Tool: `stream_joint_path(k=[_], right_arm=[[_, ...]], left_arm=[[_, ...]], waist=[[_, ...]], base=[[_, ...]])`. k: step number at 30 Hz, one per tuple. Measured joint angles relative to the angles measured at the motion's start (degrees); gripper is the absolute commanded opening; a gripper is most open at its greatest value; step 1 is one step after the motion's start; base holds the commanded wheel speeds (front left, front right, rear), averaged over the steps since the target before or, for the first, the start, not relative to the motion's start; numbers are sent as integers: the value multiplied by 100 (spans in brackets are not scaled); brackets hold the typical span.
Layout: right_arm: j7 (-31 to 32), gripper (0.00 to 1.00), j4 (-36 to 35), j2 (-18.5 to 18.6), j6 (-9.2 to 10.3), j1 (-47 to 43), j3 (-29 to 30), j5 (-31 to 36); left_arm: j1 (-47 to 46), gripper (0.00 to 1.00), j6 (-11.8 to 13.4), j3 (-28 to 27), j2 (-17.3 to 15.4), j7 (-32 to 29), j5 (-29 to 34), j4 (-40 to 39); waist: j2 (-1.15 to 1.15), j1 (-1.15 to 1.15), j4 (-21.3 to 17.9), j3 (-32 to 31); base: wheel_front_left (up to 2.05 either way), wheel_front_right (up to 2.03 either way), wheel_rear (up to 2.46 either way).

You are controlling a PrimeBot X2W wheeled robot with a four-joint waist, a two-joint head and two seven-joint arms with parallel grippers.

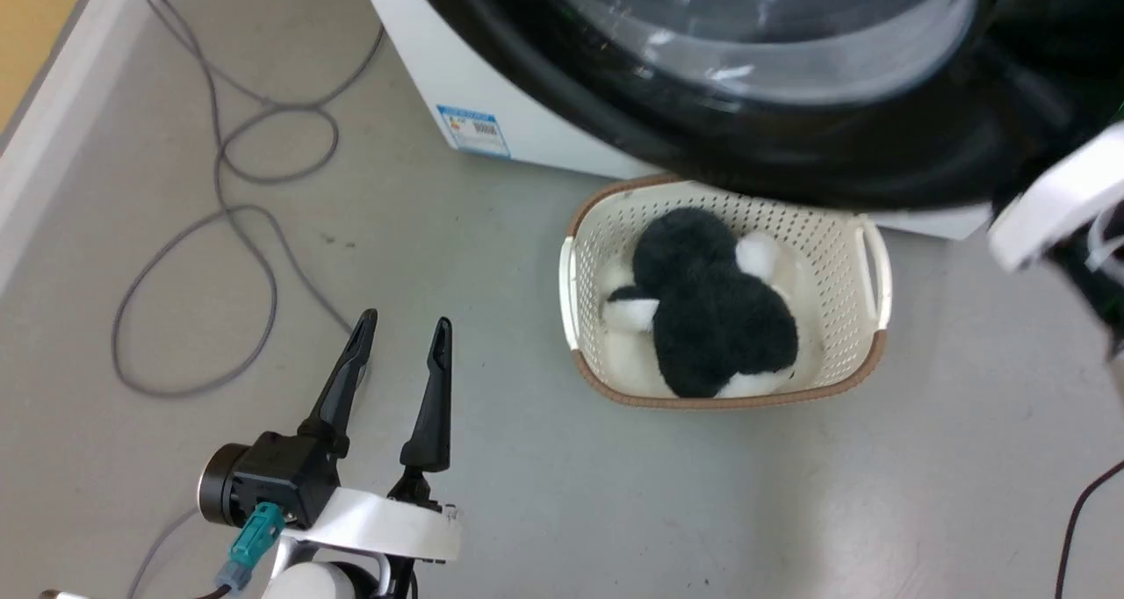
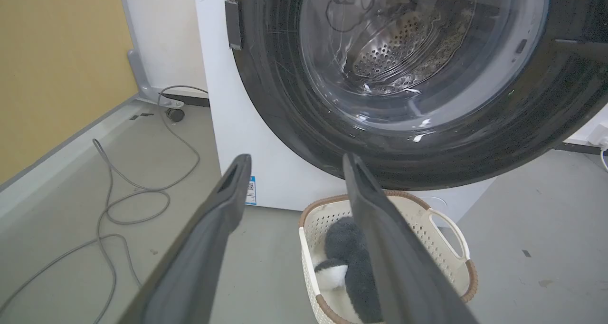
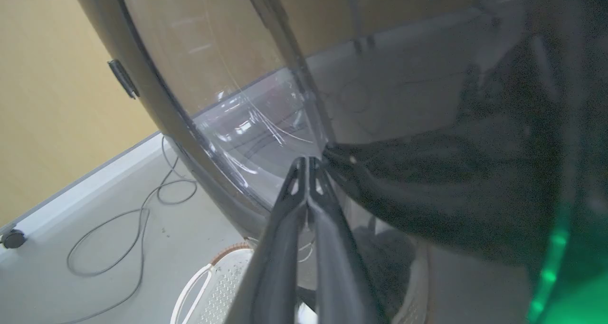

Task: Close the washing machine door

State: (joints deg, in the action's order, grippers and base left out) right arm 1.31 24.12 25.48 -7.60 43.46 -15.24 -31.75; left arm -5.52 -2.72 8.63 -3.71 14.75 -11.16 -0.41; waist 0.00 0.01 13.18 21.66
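Two dark fingers of my right gripper [image 3: 308, 161] are pinched together on nothing, tips seemingly against the seam where bulging clear glass meets the black plastic ring of the large round washing machine door [image 1: 702, 142], which hangs swung out from the big white front-loading washing machine [image 1: 430, 63] above a cream perforated basket [image 1: 869, 265]. I judge that door rigid, fairly heavy and free on its hinge, its glass slick, so I would push flat on the black rim rather than grip. My left gripper [image 1: 406, 320] sits low over the grey floor, fingers spread and empty.
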Motion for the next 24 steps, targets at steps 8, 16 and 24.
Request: stream_joint_path(k=[8,16,24], right_arm=[[85,0,925,-43,1,942,367,84],[-85,0,1748,-300,-11,1388,760,382],[-304,0,1957,-375,-45,1463,693,388]], left_arm=[[-81,100,-48,-7,65,0,1,8],[-130,100,-48,3,71,0,-13,19],[-163,100,-14,11,74,0,-66,25]], waist=[[0,0,113,205],[0,0,179,249],[0,0,142,233]], base=[[0,0,0],[0,0,0],[0,0,0]])
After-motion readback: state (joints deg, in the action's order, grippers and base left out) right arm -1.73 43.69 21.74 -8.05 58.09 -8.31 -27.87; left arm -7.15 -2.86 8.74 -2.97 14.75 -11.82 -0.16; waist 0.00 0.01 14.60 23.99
